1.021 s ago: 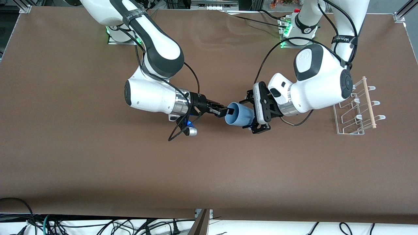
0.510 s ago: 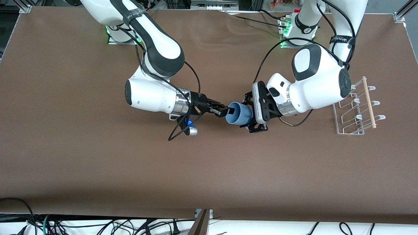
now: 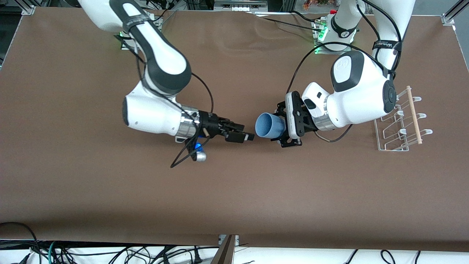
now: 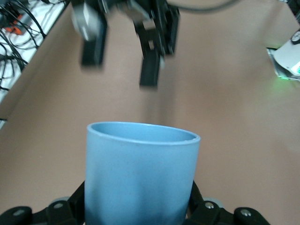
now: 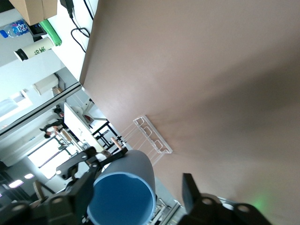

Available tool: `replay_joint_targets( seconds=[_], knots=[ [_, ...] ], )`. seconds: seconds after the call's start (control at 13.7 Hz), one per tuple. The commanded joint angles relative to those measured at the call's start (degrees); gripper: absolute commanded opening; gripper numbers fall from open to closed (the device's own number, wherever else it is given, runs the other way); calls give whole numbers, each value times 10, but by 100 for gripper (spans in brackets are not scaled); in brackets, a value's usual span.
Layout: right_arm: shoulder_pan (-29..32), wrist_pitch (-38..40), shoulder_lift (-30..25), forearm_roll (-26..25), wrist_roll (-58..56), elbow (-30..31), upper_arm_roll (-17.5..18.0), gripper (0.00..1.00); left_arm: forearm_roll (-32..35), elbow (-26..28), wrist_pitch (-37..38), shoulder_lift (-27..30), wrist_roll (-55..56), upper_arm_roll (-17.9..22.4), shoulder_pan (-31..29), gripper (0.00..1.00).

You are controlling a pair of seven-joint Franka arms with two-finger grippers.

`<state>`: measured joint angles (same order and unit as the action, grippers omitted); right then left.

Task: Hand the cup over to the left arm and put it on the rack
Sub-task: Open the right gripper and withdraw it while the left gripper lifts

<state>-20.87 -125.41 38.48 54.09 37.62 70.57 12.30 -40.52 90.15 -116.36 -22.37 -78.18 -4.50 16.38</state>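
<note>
The light-blue cup (image 3: 266,125) lies on its side in the air, above the table's middle. My left gripper (image 3: 283,126) is shut on its base end, and the open mouth faces the right arm. In the left wrist view the cup (image 4: 140,178) fills the space between the black fingers (image 4: 77,202). My right gripper (image 3: 244,132) is open and empty, a short gap from the cup's rim. It also shows in the left wrist view (image 4: 122,56). The right wrist view looks into the cup's mouth (image 5: 123,197). The white wire rack (image 3: 399,126) stands at the left arm's end of the table.
The rack's wooden dowel (image 3: 414,115) lies along its top. The rack also shows small in the right wrist view (image 5: 152,136). A loose black cable (image 3: 183,156) hangs under the right wrist. Bare brown table (image 3: 234,190) stretches toward the front camera.
My right gripper has let go of the cup's rim, opened, and drawn back toward the right arm's end. My left gripper keeps hold of the cup, which barely moved.
</note>
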Motion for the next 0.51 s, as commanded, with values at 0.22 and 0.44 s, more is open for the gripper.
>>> replay_joint_targets(
  seconds=[0.22,0.44],
  knots=[
    [78,163,-19,-163,-28,-22,5,100,163,-6,125,18,70,2,-30,6],
    [131,262,-40,-220,-167,-1,-15,100,295,-6,194,36,161,-7,-20,6]
  ],
)
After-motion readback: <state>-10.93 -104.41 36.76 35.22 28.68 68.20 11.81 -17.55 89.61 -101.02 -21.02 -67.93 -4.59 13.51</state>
